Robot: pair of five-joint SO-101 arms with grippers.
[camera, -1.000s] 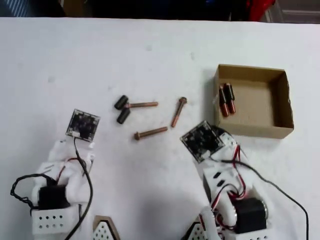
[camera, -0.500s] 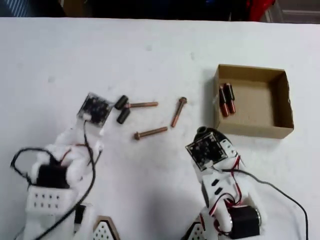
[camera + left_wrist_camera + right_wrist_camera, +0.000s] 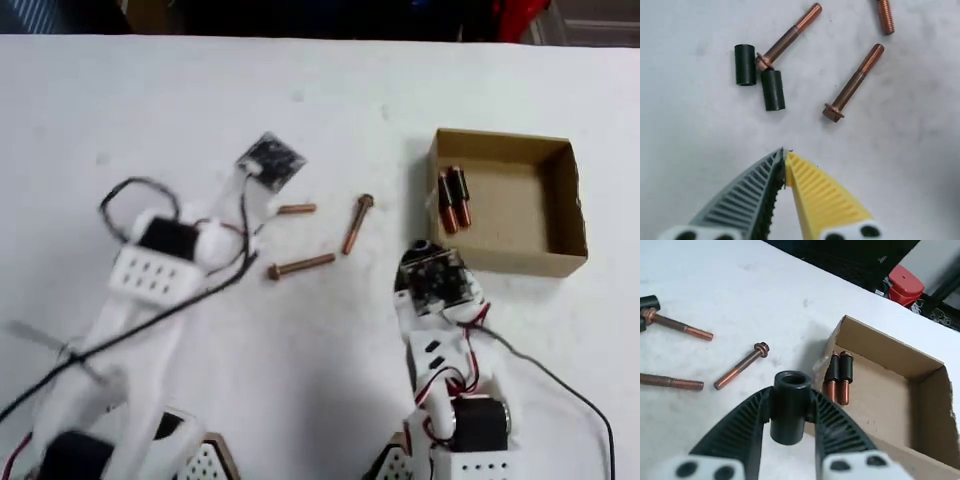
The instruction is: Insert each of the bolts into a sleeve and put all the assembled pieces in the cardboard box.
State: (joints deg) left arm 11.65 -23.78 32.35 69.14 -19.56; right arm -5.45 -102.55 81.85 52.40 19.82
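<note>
My left gripper [image 3: 784,151] is shut on nothing and hovers just short of two black sleeves [image 3: 745,64] [image 3: 773,90] lying on the white table. One copper bolt [image 3: 787,37] touches both sleeves with its head, another bolt [image 3: 852,84] lies beside them, and a third [image 3: 884,15] is farther off. My right gripper [image 3: 790,397] is shut on an upright black sleeve [image 3: 789,412], held above the table close to the cardboard box [image 3: 890,347]. Two assembled pieces [image 3: 837,377] lie in the box [image 3: 505,140]. In the high view three bolts [image 3: 356,223] [image 3: 300,266] [image 3: 297,209] lie mid-table.
The left arm [image 3: 160,260] stretches diagonally over the table's left half, its cable looping beside it. The right arm [image 3: 445,340] stands in front of the box. Open table lies behind the bolts and left of the box.
The left arm swung forward and right until its wrist camera covers the two sleeves. The right arm turned a little toward the box, still holding its sleeve.
</note>
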